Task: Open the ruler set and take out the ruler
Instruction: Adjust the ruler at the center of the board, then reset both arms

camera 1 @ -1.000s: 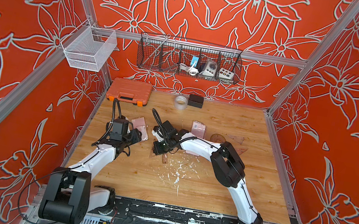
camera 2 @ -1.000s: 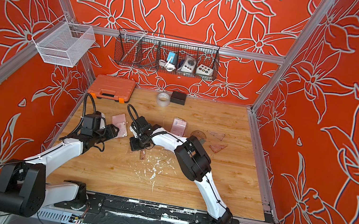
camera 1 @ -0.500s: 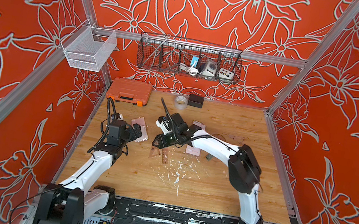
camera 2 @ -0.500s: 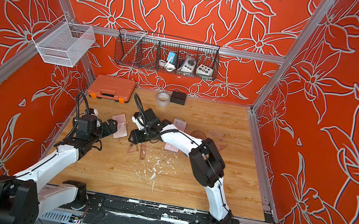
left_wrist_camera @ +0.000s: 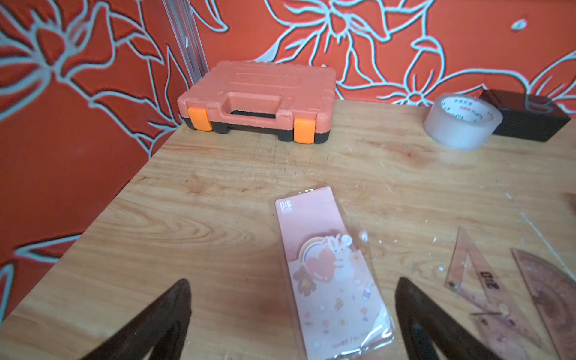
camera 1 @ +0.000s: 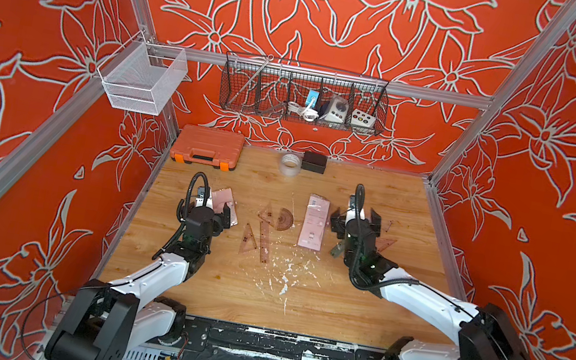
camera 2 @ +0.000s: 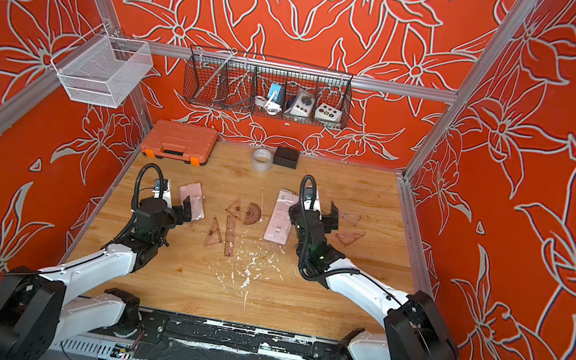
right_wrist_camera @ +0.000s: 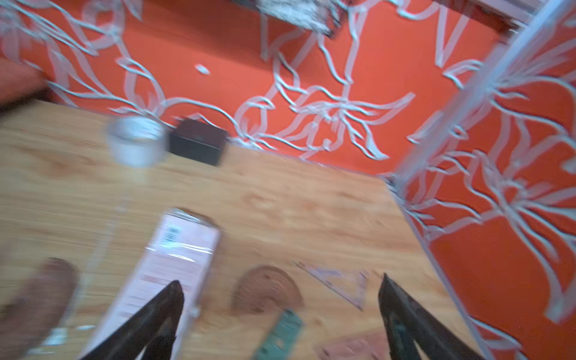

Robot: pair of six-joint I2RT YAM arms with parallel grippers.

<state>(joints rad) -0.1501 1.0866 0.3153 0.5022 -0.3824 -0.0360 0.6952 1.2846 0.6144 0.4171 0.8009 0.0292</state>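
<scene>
Left gripper (left_wrist_camera: 293, 282) sits over the left side of the surface (camera 1: 219, 289), fingers spread wide and gripping nothing. The pink ruler-set pouch (left_wrist_camera: 330, 280) lies flat between them, bunny print up (whether it touches a finger, cannot tell). Right gripper (right_wrist_camera: 280, 279) is on the right side, fingers also wide and empty; the right wrist view is blurred. The second pink pouch (camera 1: 314, 222) lies flat just left of it, barcode side up. Mid-surface, between the two pouches, loose brownish clear pieces lie flat. These are a straight ruler (camera 1: 264, 243) with a set square (camera 1: 249, 244) just beside it on the left. Farther back, a protractor (camera 1: 285, 220) sits against another set square (camera 1: 268, 214). A clear triangle (camera 1: 385, 243) lies just right of the right gripper. At the far edge, an orange tool case (camera 1: 208, 147) sits far left, with a tape roll (camera 1: 290, 164) and black box (camera 1: 314, 161) side by side. White flecks (camera 1: 286, 269) dot the near-centre.
</scene>
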